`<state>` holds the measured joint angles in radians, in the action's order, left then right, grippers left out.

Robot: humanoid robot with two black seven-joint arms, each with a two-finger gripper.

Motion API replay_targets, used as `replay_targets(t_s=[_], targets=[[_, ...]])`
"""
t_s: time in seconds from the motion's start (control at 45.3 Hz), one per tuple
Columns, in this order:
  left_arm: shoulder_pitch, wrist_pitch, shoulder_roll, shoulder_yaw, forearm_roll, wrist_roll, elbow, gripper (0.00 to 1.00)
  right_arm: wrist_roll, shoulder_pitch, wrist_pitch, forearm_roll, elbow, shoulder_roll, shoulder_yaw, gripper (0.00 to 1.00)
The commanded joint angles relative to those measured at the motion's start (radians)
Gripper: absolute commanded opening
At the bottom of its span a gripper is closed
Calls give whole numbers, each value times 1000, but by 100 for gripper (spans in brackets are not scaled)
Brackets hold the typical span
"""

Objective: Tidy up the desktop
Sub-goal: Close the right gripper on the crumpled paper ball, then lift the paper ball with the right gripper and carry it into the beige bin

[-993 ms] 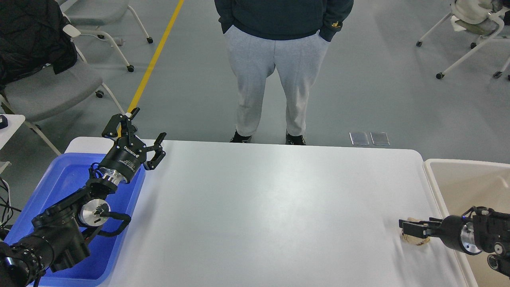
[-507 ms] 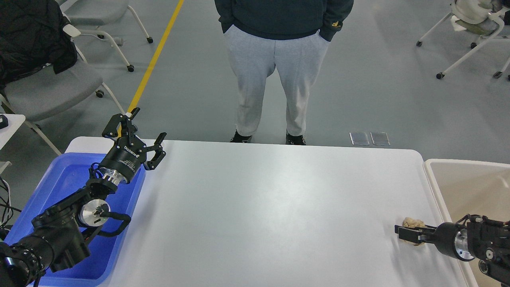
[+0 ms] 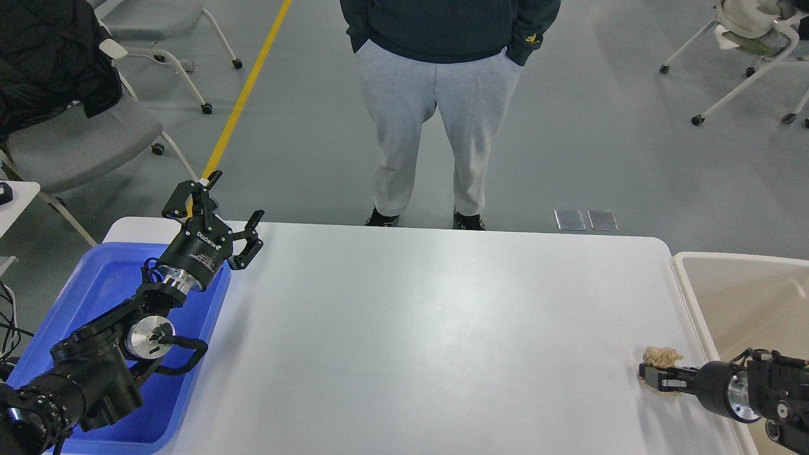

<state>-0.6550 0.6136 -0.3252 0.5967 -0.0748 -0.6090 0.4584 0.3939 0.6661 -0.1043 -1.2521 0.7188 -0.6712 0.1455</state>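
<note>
The desktop (image 3: 430,328) is a wide white tabletop with rounded corners. A small crumpled beige paper wad (image 3: 662,356) is at its right front, near the right edge. My right gripper (image 3: 657,379) comes in low from the right and its dark fingers are closed around the wad, which sticks out above them. My left gripper (image 3: 235,197) is open and empty, raised over the far left corner of the desktop beside the blue tray.
A blue plastic tray (image 3: 101,284) lies on the left under my left arm. A beige bin (image 3: 746,297) stands off the right edge. A person (image 3: 442,126) stands behind the far edge. Wheeled chairs (image 3: 76,139) stand at the back left and right.
My right gripper came down a little and closed over the paper wad. The left arm has not moved.
</note>
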Motion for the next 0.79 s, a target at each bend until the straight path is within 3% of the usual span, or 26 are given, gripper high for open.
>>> replay_targets(t_s=[0.0, 0.176, 0.331, 0.596, 0.772], targets=[[0, 0, 0, 0, 1, 0, 0, 100, 100, 20, -2, 131, 4, -34, -6, 0], [0, 0, 0, 0, 0, 0, 0, 100, 252, 58, 17, 215, 10, -86, -4, 0], [0, 0, 0, 0, 0, 0, 0, 100, 301, 118, 100, 283, 16, -159, -7, 0], [0, 0, 0, 0, 0, 0, 0, 100, 319, 247, 254, 362, 7, -272, -7, 0], [0, 0, 0, 0, 0, 0, 0, 100, 313, 294, 278, 364, -70, -297, -7, 0]])
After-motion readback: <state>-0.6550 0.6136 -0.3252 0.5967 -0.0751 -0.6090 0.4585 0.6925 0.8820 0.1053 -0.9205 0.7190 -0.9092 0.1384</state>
